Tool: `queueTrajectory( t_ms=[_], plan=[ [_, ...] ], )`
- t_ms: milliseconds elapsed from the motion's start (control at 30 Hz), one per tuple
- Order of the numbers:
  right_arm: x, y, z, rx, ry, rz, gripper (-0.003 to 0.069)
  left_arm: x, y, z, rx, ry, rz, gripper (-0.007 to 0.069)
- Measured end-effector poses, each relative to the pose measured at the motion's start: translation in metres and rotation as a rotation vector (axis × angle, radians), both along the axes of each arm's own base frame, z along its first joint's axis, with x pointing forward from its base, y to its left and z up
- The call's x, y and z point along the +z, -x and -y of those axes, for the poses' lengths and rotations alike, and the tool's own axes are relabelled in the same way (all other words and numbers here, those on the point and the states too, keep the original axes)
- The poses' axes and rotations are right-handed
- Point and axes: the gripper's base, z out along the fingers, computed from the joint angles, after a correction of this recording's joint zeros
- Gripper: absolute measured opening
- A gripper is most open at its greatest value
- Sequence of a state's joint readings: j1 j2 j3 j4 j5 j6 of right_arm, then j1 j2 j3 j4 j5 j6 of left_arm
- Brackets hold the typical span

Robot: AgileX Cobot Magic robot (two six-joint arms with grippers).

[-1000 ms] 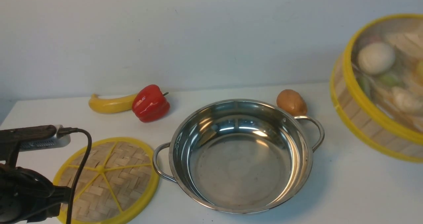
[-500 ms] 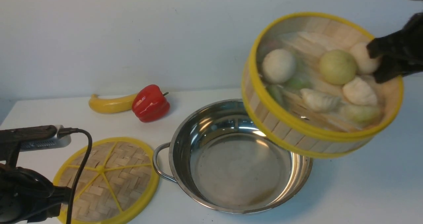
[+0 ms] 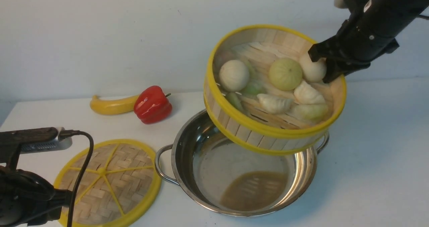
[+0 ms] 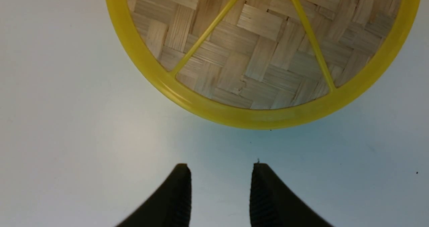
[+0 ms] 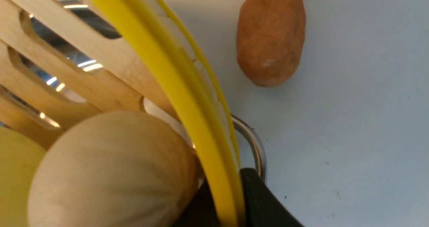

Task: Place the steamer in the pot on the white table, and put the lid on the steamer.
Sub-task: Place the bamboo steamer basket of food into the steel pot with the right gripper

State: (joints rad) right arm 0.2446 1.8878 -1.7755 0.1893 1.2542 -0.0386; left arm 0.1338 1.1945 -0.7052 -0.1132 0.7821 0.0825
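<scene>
Steamer: the steamer (image 3: 268,126) hung in the air above the far half of the pot (image 3: 177,160), tilted so that its open top faced the camera; it was not seated in the pot.
Steamer contents: toy buns and dumplings (image 3: 234,75) lay on its slatted floor.
Right claw: the right claw (image 3: 323,66) was clenched on the steamer's yellow rim at the far right side, one finger inside the wall beside a pale bun and one outside.
Pot: it stood on the white surface (image 3: 368,153), nothing resting in it, a brownish reflection of the steamer's underside showing on its floor; one looped handle showed at its left, the other just under the steamer's right edge.
Lid: the lid (image 3: 107,183) lay flat on the surface to the left of the pot, its rim close to the pot's left handle.
Left claw: the left claw (image 4: 219,168) was released, fingers parted and empty, over bare surface just beside the lid's rim, not touching it.
Other items: a banana (image 3: 107,105) and a red pepper (image 3: 152,104) lay touching at the back left; a potato (image 5: 269,36) lay beyond the pot's right handle.
</scene>
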Motion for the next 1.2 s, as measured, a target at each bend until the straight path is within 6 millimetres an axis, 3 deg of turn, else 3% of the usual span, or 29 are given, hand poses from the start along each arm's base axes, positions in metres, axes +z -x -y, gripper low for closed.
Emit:
queueTrajectory(
  t_ms=[300, 600, 700, 1200],
  plan=[
    [-0.018, -0.007, -0.005, 0.010, 0.021, -0.036, 0.0051, 0.000, 0.000, 0.000, -0.002, -0.005, -0.002, 0.0242],
    [-0.035, 0.006, -0.059, 0.146, 0.121, -0.041, 0.0051, 0.000, 0.000, -0.001, -0.003, -0.007, -0.002, 0.0242],
    [-0.045, 0.006, -0.068, 0.158, 0.153, -0.055, 0.0051, 0.000, 0.000, -0.001, -0.004, -0.008, -0.003, 0.0242],
    [-0.078, -0.006, -0.073, 0.163, 0.179, -0.117, 0.0051, 0.000, 0.000, -0.001, -0.005, -0.011, -0.002, 0.0242]
  ],
)
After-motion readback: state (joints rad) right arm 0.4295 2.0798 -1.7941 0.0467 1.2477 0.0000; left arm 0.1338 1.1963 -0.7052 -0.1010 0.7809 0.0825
